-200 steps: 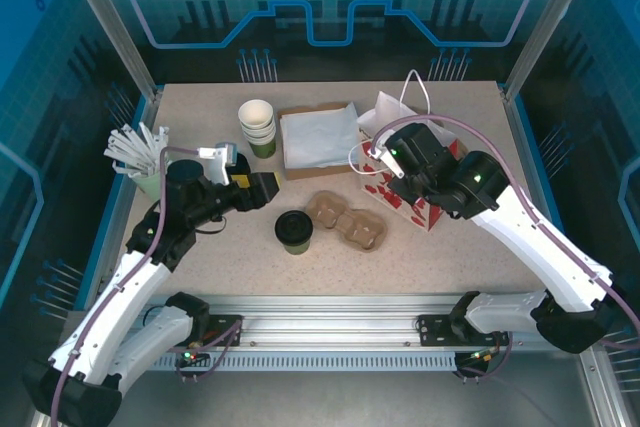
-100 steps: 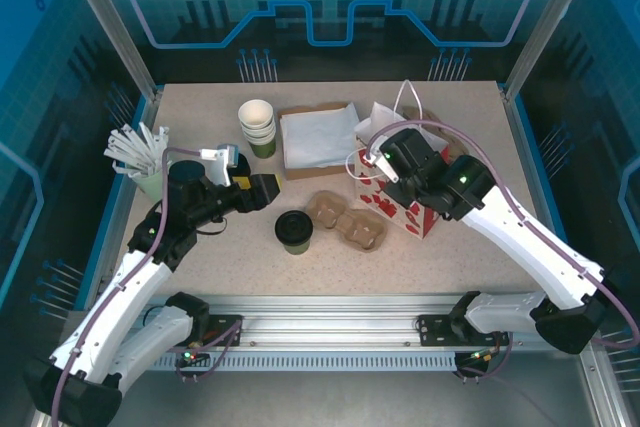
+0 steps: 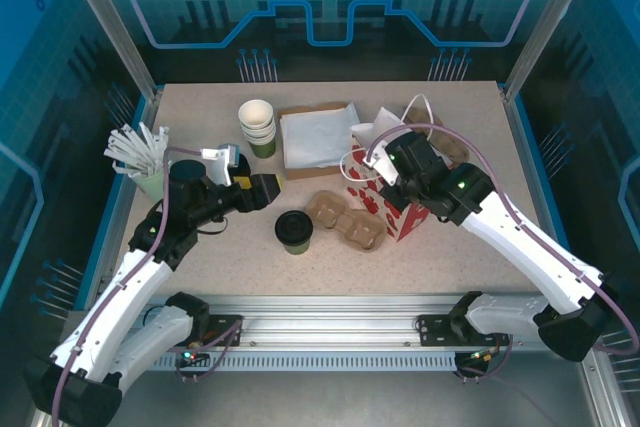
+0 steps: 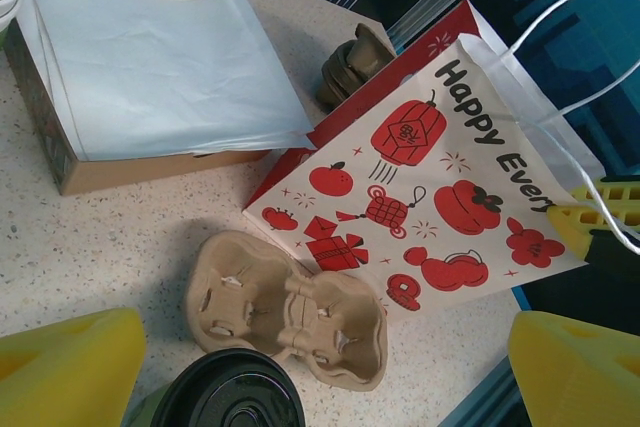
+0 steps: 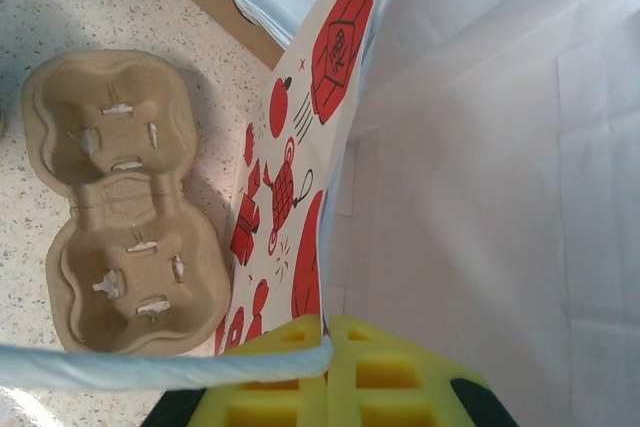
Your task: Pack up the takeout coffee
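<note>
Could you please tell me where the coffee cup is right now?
In the top view, the coffee cup stands lidded, left of centre near the front, just left of the pulp tray.

Open table [image 3: 240, 262] lay left of and nearer than the lidded coffee cup [image 3: 294, 230], so I had a clear way in there. On the cup's right the pulp tray [image 3: 346, 220] sat just beside it, leaving a tight gap. The paper bag [image 3: 385, 202] leaned just beside the tray. The right gripper [image 5: 328, 332] was pinched on its rim, its arm over the bag mouth. Behind stood the box of white paper [image 3: 318, 139] and the cup stack [image 3: 258, 127], with the stick cup [image 3: 140, 162] far left. The left gripper [image 3: 262, 190], jaws wide, had free room toward the cup.
</note>
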Controlling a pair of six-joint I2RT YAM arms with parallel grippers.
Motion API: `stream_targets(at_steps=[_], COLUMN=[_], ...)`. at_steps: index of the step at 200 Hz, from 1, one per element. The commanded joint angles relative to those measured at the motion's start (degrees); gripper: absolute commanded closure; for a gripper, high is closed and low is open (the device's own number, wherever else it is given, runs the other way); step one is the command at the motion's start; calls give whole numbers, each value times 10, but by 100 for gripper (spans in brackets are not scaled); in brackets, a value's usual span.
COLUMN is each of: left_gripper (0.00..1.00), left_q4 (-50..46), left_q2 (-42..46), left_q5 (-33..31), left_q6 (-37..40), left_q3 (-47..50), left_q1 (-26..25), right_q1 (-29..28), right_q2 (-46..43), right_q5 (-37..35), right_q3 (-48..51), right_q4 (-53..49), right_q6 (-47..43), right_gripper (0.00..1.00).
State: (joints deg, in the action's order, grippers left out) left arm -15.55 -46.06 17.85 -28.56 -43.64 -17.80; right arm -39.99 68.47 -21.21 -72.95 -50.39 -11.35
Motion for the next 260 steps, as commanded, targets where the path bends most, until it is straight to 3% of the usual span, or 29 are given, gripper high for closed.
stream_targets(at_steps=[1,20,51,87,127,166,198,260], left_gripper=[5,5,5,5,5,6,7,10], left_q4=[14,11,-21,-62,-113,-130,-131,-112], left_q2=[-1,-2,2,20,14,8,-4,-4], left_q5=[11,11,-2,-25,-34,-29,-20,7], left_q6=[-9,-7,12,29,27,23,21,26], left_q3=[8,8,3,0,-15,-12,-18,-21], left_q1=[-1,-1,-1,-1,4,21,29,29], right_q1=[11,15,10,-60,-172,-254,-251,-156], right_q2=[-4,2,10,-29,-68,-95,-36,117], right_q5=[13,-11,-62,-70,-33,6,35,86], right_q3=[6,-7,-52,-66,-25,103,165,155], right_q4=[8,-15,-96,-141,-135,-14,97,184], right_q6=[-7,-2,39,82,151,192,186,141], right_gripper=[91,83,58,42,40,38,38,41])
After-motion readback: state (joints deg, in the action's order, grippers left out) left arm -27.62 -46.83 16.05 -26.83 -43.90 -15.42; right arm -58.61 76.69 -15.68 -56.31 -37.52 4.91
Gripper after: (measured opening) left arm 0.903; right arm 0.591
